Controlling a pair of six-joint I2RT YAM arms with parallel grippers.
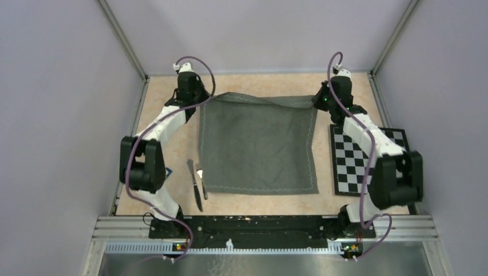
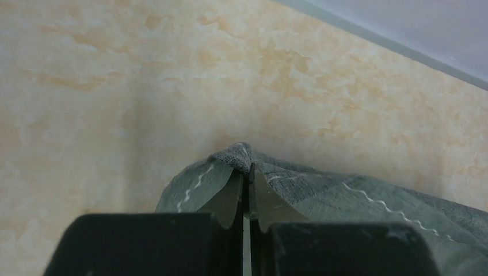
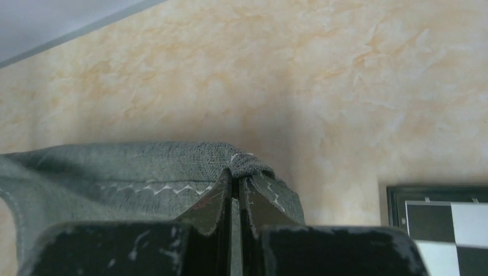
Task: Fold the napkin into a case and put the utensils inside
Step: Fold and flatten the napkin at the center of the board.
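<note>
the dark grey napkin (image 1: 259,144) lay spread almost flat in the middle of the top frame on the desk (image 1: 259,202). its far edge, toward the top of the frame, was lifted well up and sagged between its two corners. the left gripper (image 2: 247,172) was pinched tight on the upper-left corner, and a small peak of cloth bunched above its tips. the right gripper (image 3: 235,172) was clamped the same way on the upper-right corner, with the stitched hem showing just beside its jaws.

the cloth looked light, soft and limp, with a woven face that would likely give the pads good friction. it would probably drape and wrinkle rather than hold a crease, so corner holds like these seemed right, with both corners carried together to keep the edge taut.

the knife (image 1: 195,187) and the shorter fork (image 1: 202,181) lay side by side just beside the napkin's lower-left edge. they looked thin, hard and slick, and would probably be best taken across their handles. a checkered board (image 1: 368,164) lay at the right of the frame.
</note>
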